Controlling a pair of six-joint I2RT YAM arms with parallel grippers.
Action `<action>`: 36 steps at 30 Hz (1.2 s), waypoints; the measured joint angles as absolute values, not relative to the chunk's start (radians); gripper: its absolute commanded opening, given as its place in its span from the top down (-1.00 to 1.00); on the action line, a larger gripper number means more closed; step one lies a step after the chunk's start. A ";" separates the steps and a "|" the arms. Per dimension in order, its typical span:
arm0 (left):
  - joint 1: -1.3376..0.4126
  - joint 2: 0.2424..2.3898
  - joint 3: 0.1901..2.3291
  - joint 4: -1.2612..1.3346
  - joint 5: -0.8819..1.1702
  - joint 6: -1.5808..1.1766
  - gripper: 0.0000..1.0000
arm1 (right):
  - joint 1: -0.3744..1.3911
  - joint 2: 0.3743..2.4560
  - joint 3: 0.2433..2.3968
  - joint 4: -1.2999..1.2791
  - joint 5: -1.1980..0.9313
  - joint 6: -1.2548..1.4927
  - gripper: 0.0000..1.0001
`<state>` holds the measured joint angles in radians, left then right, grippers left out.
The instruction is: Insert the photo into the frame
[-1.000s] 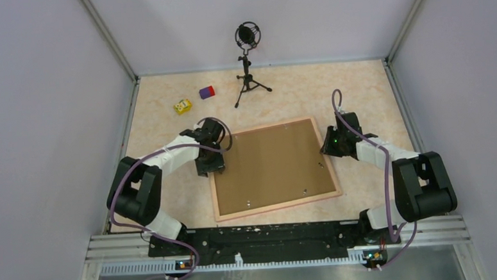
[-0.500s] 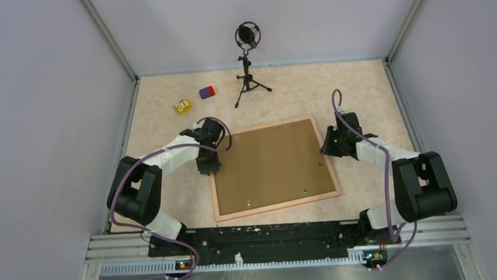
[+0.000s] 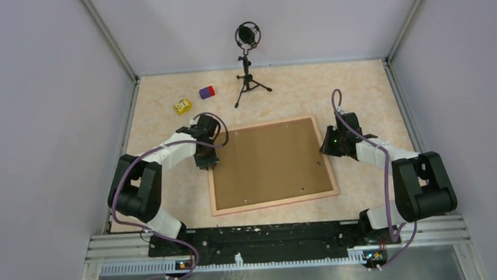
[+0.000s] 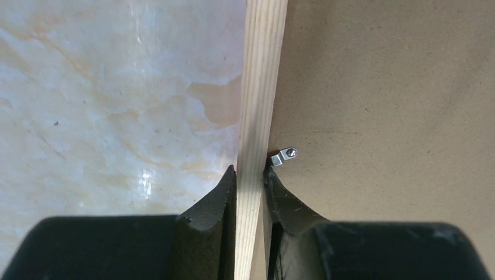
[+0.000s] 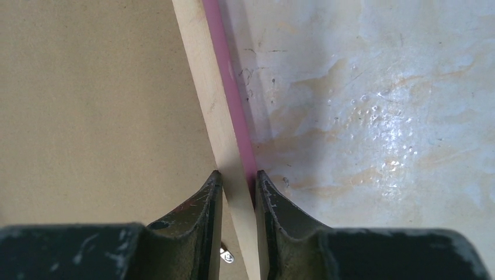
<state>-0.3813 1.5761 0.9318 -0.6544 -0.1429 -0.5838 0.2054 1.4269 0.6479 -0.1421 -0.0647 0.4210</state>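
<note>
The frame (image 3: 275, 203) lies back side up in the middle of the table, its narrow pink border around the brown backing board (image 3: 269, 161). My left gripper (image 3: 207, 160) is shut on the frame's left rail (image 4: 262, 87), one finger on each side, beside a small metal tab (image 4: 284, 156). On the opposite side, my right gripper (image 3: 328, 146) is shut on the right rail (image 5: 201, 70), whose pink outer side (image 5: 222, 76) faces the tabletop. The same grips show in the wrist views, left gripper (image 4: 251, 172) and right gripper (image 5: 238, 175). The photo is not in view.
A microphone on a small tripod (image 3: 248, 56) stands at the back centre. A yellow block (image 3: 182, 106) and a purple-and-red block (image 3: 207, 92) lie back left. Grey walls close in the table on both sides and behind.
My left gripper has shut on the frame's left rail and drawn slightly away from the near edge. The frame has shifted a little with it. The right arm has held still.
</note>
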 measured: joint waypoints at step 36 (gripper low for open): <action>-0.813 0.971 0.585 -0.510 0.319 -0.701 -0.92 | 0.440 2.050 1.628 -0.464 -0.331 -0.062 -0.45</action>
<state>-0.8135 0.9714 0.5854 -0.5102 0.3187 -0.7010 0.4400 2.0502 1.6279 -0.4644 -0.3309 -0.0616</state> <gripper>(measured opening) 0.976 0.797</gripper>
